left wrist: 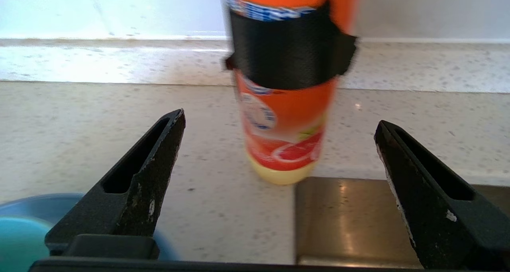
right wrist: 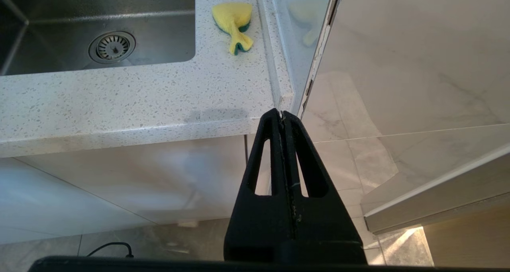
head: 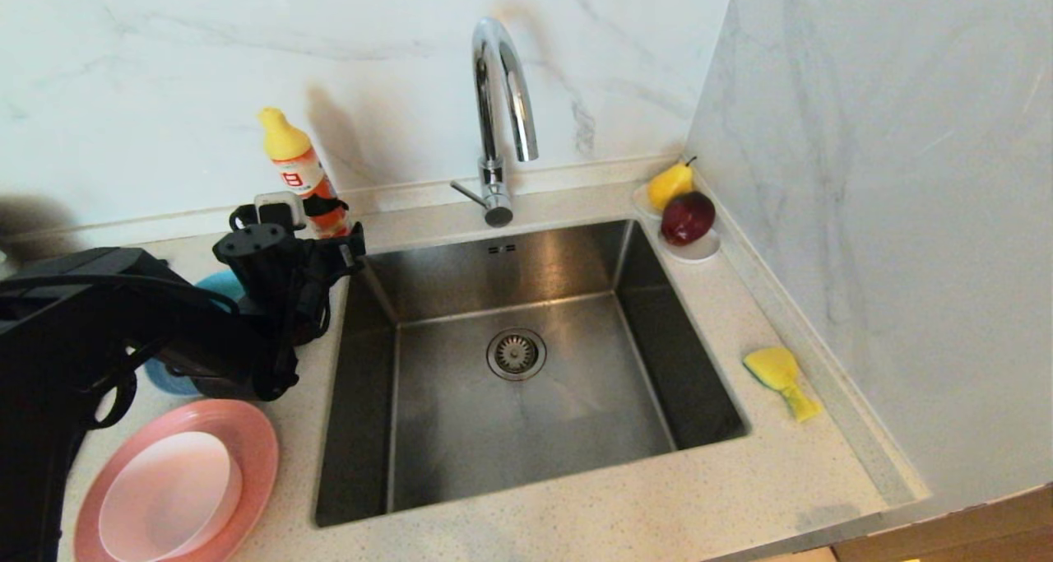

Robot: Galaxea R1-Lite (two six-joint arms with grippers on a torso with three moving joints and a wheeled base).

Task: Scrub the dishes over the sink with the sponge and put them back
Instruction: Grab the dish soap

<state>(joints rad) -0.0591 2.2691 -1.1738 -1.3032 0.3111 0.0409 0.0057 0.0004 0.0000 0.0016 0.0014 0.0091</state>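
Left of the sink (head: 526,266), a pale pink-white bowl (head: 169,496) sits in a salmon-pink plate (head: 251,443). Behind them my left arm covers most of a teal bowl (head: 220,284) on a grey-blue plate (head: 164,378). My left gripper (head: 329,253) hovers above that pair's far edge, level and open with nothing between its fingers (left wrist: 279,118). The blue plate's rim (left wrist: 48,202) shows beside one finger (left wrist: 151,172). The yellow sponge (head: 780,373) lies on the counter right of the sink (right wrist: 233,19). My right gripper (right wrist: 282,113) is parked shut above and just beyond the counter's front corner.
An orange detergent bottle (head: 304,171) with a yellow cap and a black band stands just ahead of the left gripper (left wrist: 287,116). The chrome tap (head: 502,93) rises behind the sink. A white saucer (head: 695,253) with a pear and a red fruit sits in the back right corner.
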